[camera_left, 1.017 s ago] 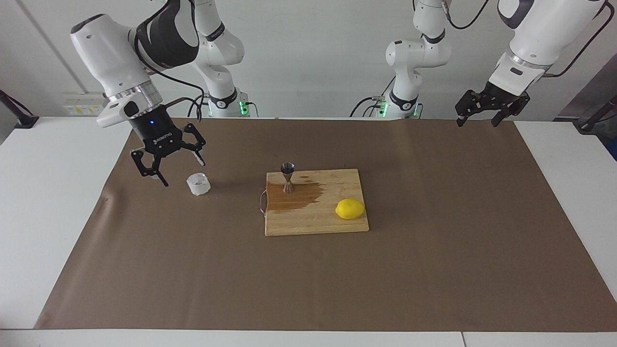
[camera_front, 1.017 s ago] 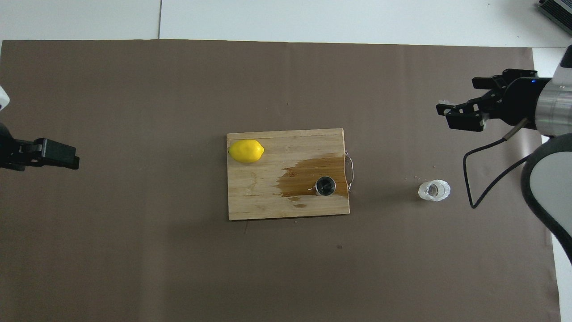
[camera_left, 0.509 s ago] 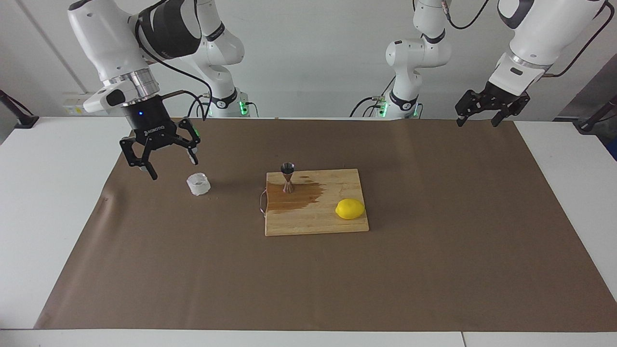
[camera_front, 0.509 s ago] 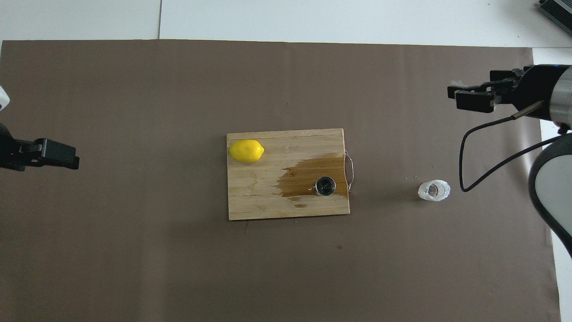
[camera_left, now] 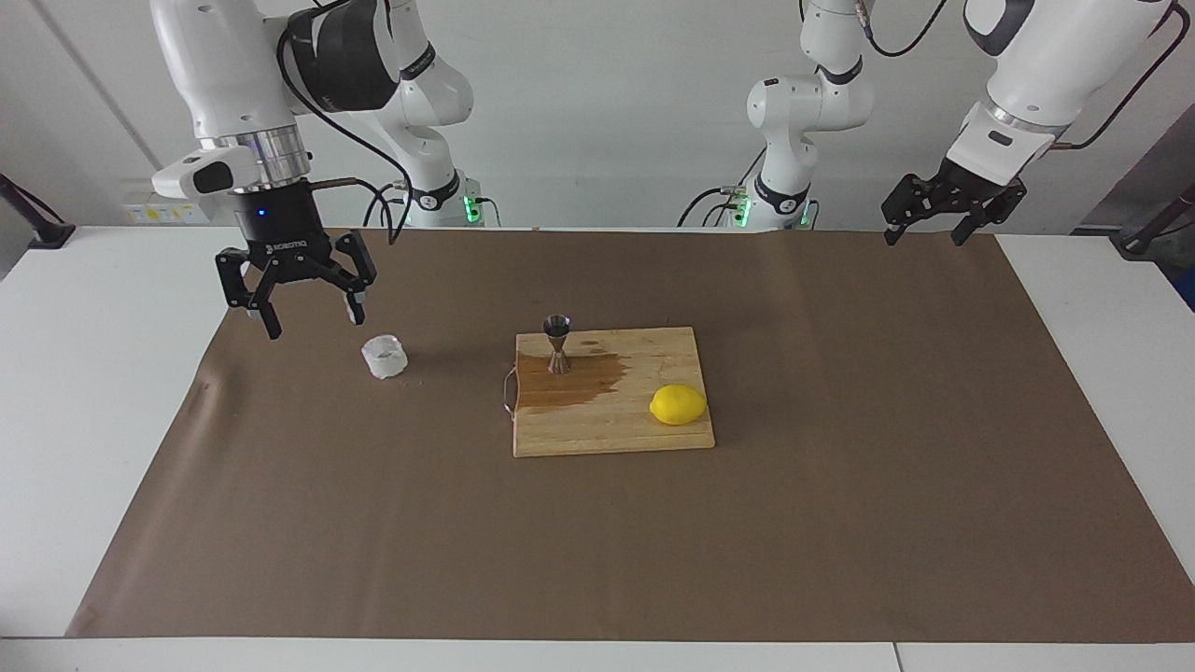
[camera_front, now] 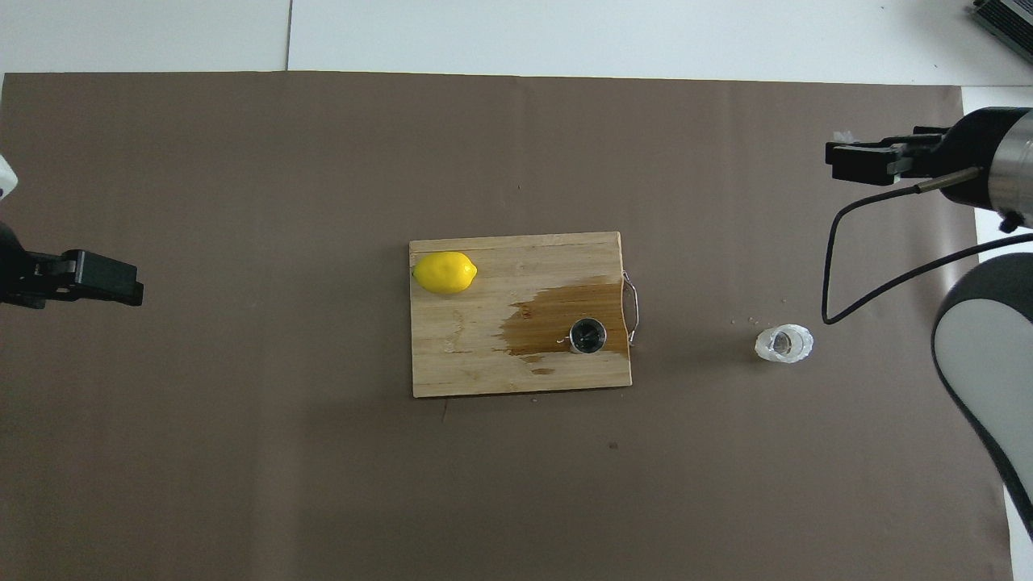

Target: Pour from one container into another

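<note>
Bench [camera_left: 112, 392]: white top, most of it covered by a large brown paper sheet [camera_left: 840, 485].

Small clear glass tumbler with faceted, frosty walls [camera_left: 385, 357] [camera_front: 784, 344]: upright on the brown sheet toward the right arm's end of the bench, well apart from the board, untouched.

Rectangular pale wooden cutting board with a thin metal wire handle [camera_left: 653, 439] [camera_front: 452, 355]: flat near the middle of the sheet, handle on the edge facing the tumbler. A dark wet stain [camera_left: 588, 378] [camera_front: 549, 319] spreads over the part of the board nearest the handle.

Small silvery steel hourglass-shaped jigger [camera_left: 557, 343] [camera_front: 587, 336]: upright on the board inside the stain, near the handle edge and the edge closer to the robots.

Yellow lemon [camera_left: 678, 405] [camera_front: 445, 273]: lying on the board at the corner farther from the robots, toward the left arm's end, clear of the stain.

Right gripper [camera_left: 303, 315] [camera_front: 857, 161]: black, pointing down, raised in the air over the brown sheet near its edge at the right arm's end, beside the tumbler and not touching it. Fingers spread wide, holding nothing.

Left gripper [camera_left: 924, 235] [camera_front: 109, 278]: black, raised over the left arm's end of the sheet, well apart from every item; this arm waits. Fingers spread apart, holding nothing.
</note>
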Robot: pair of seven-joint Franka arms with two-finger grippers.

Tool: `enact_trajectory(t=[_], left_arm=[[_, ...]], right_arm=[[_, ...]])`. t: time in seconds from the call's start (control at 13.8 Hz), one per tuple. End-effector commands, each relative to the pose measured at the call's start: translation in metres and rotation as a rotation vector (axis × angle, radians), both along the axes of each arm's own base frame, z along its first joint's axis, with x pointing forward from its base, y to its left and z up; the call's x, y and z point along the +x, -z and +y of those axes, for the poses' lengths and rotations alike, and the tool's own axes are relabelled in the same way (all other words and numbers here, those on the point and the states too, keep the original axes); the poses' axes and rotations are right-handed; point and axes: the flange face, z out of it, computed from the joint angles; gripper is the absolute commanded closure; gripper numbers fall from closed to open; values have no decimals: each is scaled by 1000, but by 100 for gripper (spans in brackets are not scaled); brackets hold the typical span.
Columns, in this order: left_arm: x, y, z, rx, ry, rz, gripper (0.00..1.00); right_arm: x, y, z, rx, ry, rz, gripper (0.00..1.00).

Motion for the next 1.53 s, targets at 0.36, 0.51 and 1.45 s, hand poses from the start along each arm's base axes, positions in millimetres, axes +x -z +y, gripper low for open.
enact_trajectory(t=[0.36, 0.51, 1.45], left_arm=[[-8, -1, 2, 16, 4, 3, 0], [-8, -1, 2, 16, 4, 3, 0], [-8, -1, 2, 16, 4, 3, 0]], right_arm=[[-17, -30, 1, -32, 186, 210, 0], [-27, -35, 1, -24, 250, 289, 0], [-66, -26, 7, -74, 144, 456, 0]])
